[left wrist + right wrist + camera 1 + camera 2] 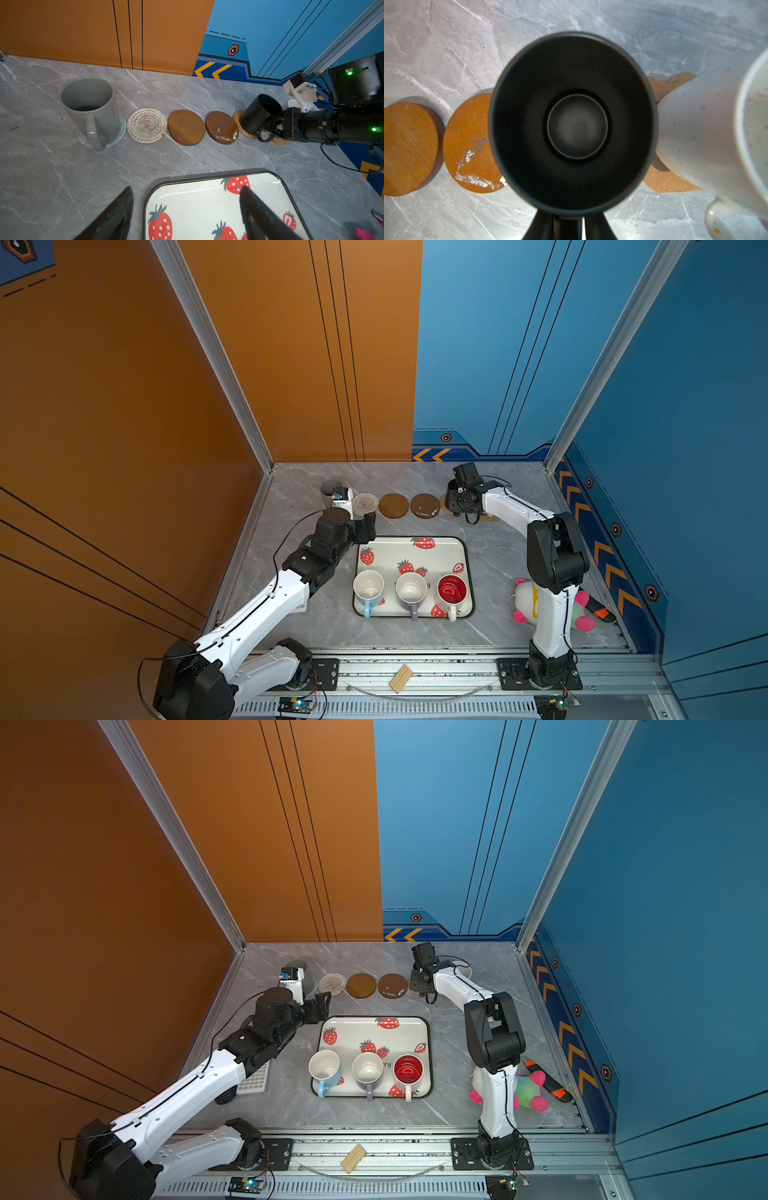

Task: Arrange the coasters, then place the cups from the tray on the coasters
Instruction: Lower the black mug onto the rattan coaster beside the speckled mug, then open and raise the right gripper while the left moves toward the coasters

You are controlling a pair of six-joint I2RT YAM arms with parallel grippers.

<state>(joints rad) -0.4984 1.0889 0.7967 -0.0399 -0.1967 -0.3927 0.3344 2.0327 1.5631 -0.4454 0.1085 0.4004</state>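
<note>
The coasters run in a row at the back. A tall grey cup [91, 108] stands on the grey one [121, 133]. Then come the cream woven one [147, 125] and two wooden discs [186, 127] [221, 127]. A black cup [571, 122] stands on the tan rattan coaster [239, 120]. My right gripper [568, 216] straddles its handle, open, with a sliver of light beside one finger. A speckled white cup [708, 128] sits on the paw-print coaster [662, 180]. The tray [399, 547] holds blue [368, 587], lilac [411, 589] and red-lined [451, 590] cups. My left gripper [186, 189] hangs open and empty over the tray's far left corner.
A plush toy [525, 601] and an orange-and-black tool [600, 612] lie behind the right arm by the right wall. A keypad [253, 1079] lies under the left arm. A wooden slat piece [401, 678] rests on the front rail. Walls close three sides.
</note>
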